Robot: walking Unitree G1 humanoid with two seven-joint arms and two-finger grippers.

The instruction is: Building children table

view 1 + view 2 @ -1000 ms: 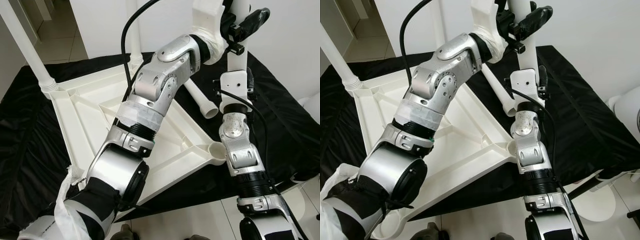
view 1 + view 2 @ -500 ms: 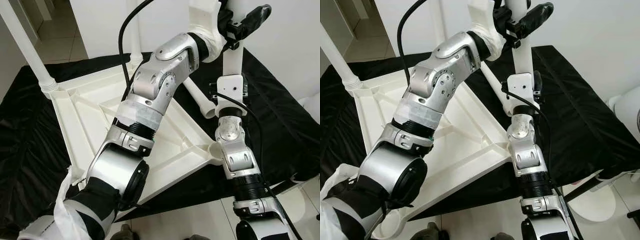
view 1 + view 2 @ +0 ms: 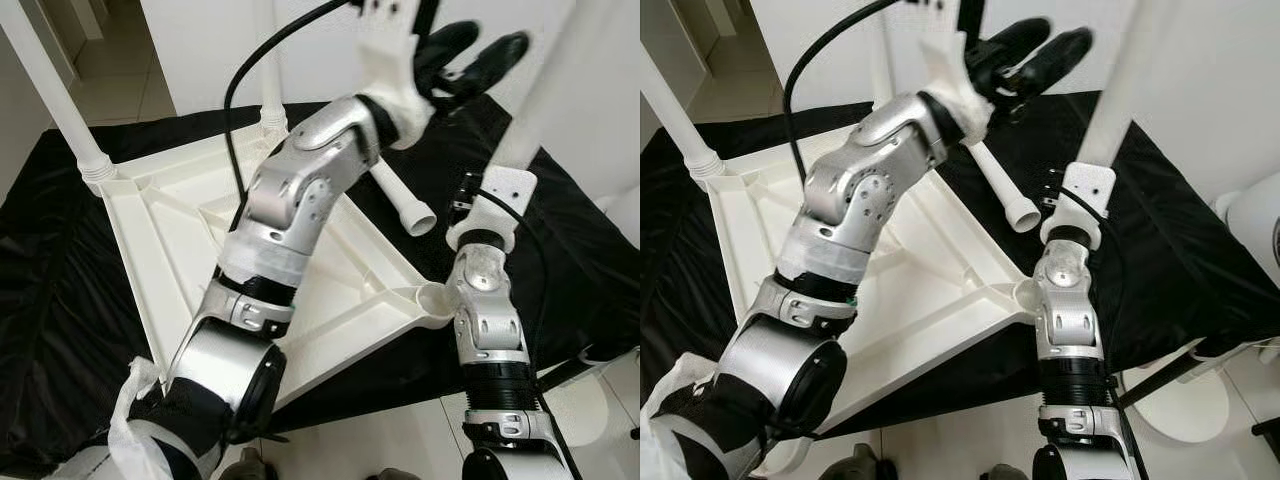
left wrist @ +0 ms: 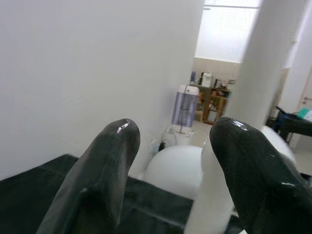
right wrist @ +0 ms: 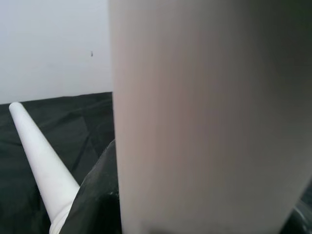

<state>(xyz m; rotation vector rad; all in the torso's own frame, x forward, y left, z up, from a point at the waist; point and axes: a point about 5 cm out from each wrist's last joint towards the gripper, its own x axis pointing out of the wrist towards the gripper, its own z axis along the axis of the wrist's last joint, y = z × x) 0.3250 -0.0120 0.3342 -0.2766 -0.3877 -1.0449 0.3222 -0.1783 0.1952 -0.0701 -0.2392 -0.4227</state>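
A white tabletop (image 3: 160, 250) lies upside down on black cloth (image 3: 50, 300), the left gripper (image 3: 470, 55) hangs above it with fingers spread and empty, and the right gripper (image 5: 97, 195) clamps a tilted white leg (image 3: 1120, 85).

black cloth (image 3: 60, 300), white wall (image 3: 210, 50), tiled floor (image 3: 110, 70)

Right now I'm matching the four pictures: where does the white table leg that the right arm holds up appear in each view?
Left eye: the held leg slants up at the upper right.
Right eye: upper right, same slant.
Left wrist: pale column against the bright doorway.
Right wrist: very close, a wide white shaft.
Shared landmark: the black cloth underneath.
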